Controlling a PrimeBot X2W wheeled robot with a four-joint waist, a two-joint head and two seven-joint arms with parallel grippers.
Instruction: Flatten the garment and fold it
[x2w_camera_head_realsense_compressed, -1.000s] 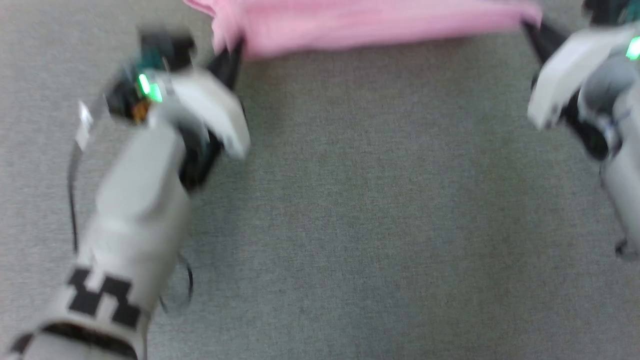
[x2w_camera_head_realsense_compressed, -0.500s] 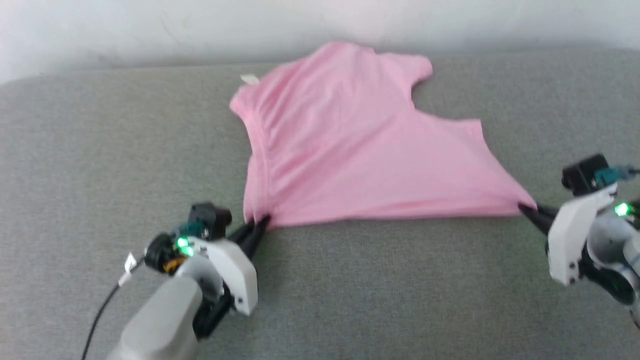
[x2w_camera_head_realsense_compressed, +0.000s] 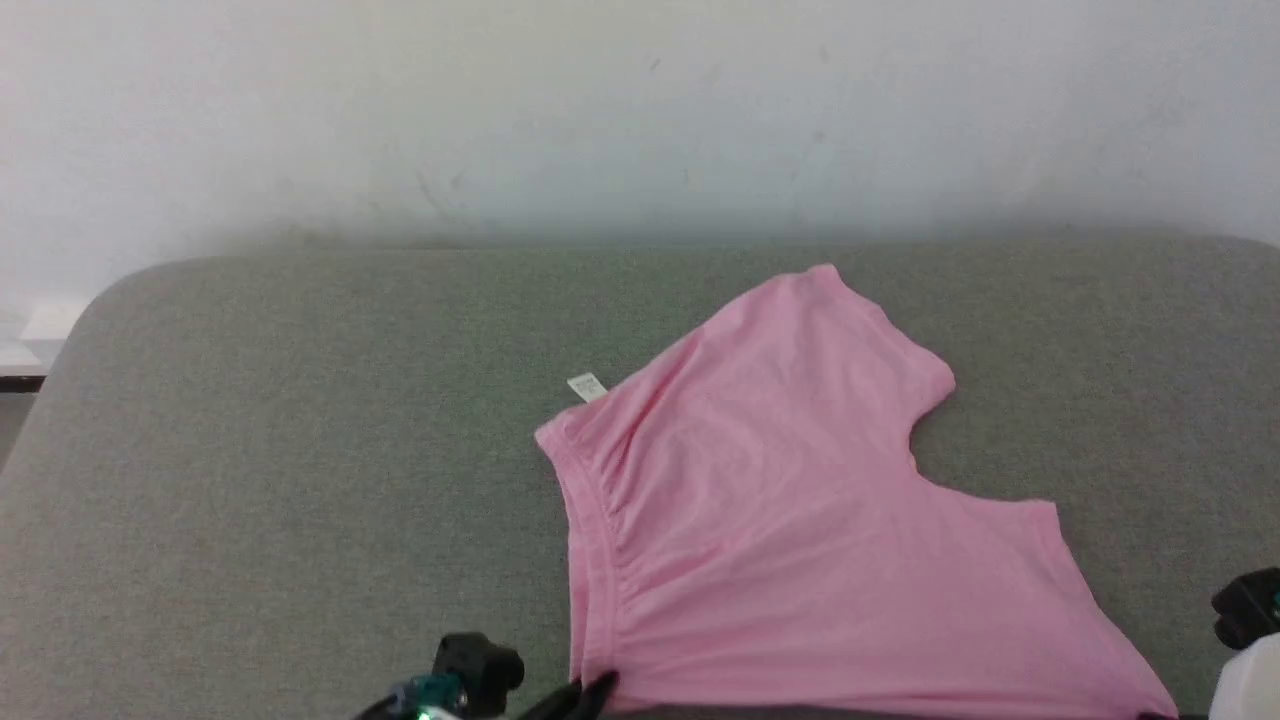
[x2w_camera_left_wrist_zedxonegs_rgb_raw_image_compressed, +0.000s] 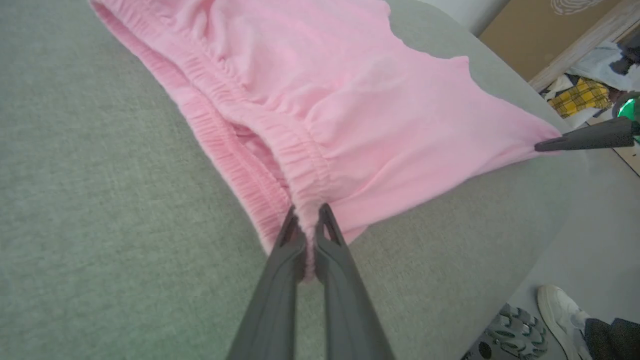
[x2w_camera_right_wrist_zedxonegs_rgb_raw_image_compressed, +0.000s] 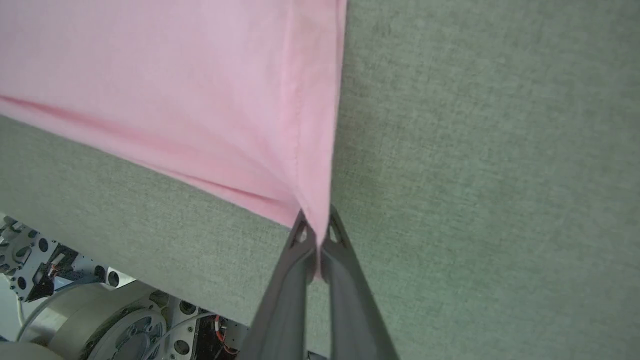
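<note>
I had the left gripper (x2w_camera_left_wrist_zedxonegs_rgb_raw_image_compressed: 310, 215) pinched shut on the near end of the waistband (x2w_camera_left_wrist_zedxonegs_rgb_raw_image_compressed: 295, 150) and the right gripper (x2w_camera_right_wrist_zedxonegs_rgb_raw_image_compressed: 315, 227) clamped on a leg-hem corner (x2w_camera_right_wrist_zedxonegs_rgb_raw_image_compressed: 316, 197), apparently holding the garment (x2w_camera_head_realsense_compressed: 780, 520) taut along the front edge of the grey pad (x2w_camera_head_realsense_compressed: 300, 450), right of centre, for flattening.

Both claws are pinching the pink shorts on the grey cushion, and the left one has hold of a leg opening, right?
Not quite. The left gripper pinches the gathered waistband, not a leg opening; the left wrist view shows it. The right gripper does pinch the pink shorts too, on the grey cushion.
</note>
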